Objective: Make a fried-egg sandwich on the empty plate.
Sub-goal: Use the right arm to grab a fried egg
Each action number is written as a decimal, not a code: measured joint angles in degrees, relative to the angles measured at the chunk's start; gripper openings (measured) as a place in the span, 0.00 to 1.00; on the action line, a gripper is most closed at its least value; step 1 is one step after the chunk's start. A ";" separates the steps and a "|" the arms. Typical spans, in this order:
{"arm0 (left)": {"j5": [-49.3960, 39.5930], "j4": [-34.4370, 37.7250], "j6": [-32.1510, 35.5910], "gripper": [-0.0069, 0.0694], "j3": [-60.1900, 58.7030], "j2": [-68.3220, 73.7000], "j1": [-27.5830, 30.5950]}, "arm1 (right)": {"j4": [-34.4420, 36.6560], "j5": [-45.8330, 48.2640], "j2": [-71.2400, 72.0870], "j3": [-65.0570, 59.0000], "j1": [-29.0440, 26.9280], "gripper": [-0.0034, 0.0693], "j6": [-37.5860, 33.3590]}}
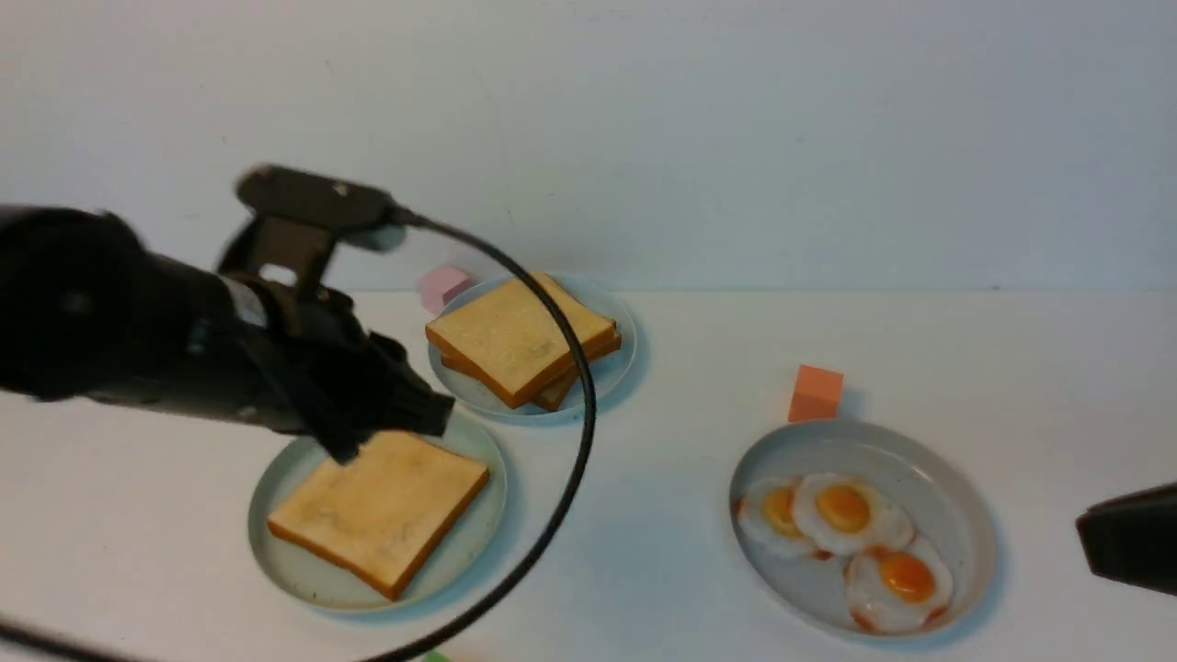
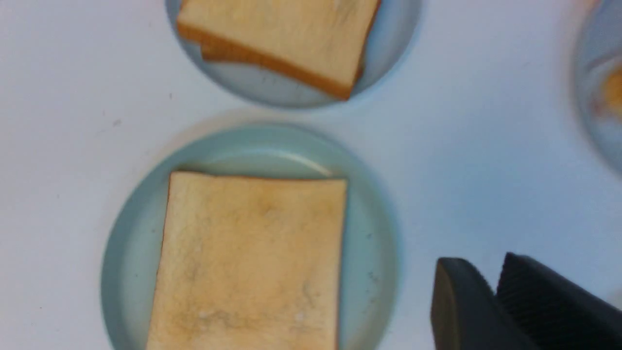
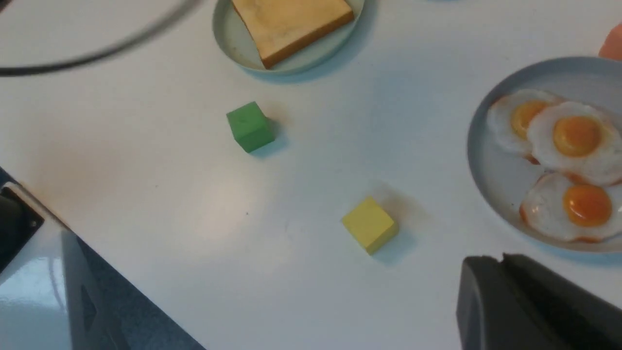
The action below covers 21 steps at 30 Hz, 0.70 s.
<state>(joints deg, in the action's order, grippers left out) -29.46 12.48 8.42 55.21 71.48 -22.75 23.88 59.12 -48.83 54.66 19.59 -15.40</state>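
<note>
The pale mint-green plate [image 1: 303, 570] sits front left with one golden toast slice [image 1: 382, 510] lying flat on it. It also shows in the left wrist view [image 2: 374, 243] with its toast [image 2: 248, 257], and in the right wrist view [image 3: 233, 43]. My left gripper [image 1: 432, 414] hovers over the plate's back edge, shut and empty [image 2: 478, 267]. A blue-grey plate [image 1: 607, 377] behind holds two stacked toast slices [image 1: 515, 336]. A grey plate [image 1: 947, 496] at right holds three fried eggs [image 1: 846, 510]. My right gripper [image 1: 1085, 538] is shut and empty [image 3: 503, 260], beside the grey plate [image 3: 491, 180].
A pink block [image 1: 443, 285] lies behind the blue-grey plate and an orange block [image 1: 816, 393] behind the grey plate. A green block [image 3: 249, 126] and a yellow block [image 3: 370, 224] lie near the table's front. The left arm's cable [image 1: 579, 432] loops over the middle.
</note>
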 joint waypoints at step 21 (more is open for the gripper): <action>-3.01 3.96 -1.23 0.07 -28.59 -67.28 0.00 | -22.21 -13.28 -42.19 7.04 4.22 0.47 -4.18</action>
<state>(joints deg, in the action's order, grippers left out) -32.47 16.44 7.19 26.62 4.20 -22.75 1.68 45.85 -91.02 61.70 23.82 -19.58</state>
